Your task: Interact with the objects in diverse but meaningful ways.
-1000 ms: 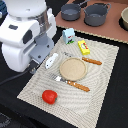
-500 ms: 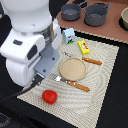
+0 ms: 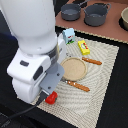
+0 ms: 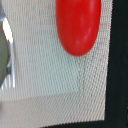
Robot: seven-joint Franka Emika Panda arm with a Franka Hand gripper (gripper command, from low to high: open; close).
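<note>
We are closing on the red tomato (image 3: 50,98), which is lying on the woven mat (image 3: 105,80) directly under the pincer, whose jaws are open, and the next move is calling for a centred descent before any grasp.

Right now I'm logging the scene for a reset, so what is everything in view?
tomato: one, red, on the mat's near corner, partly hidden by the arm
carton: one, white with blue-green print, at the mat's far edge
packet: one, yellow, beside the carton
plate: one, tan, mid-mat
utensils: two, wooden-handled, either side of the plate
mat: one, beige
pots: two, grey, behind the mat
arm: one, white, above the tomato
</note>
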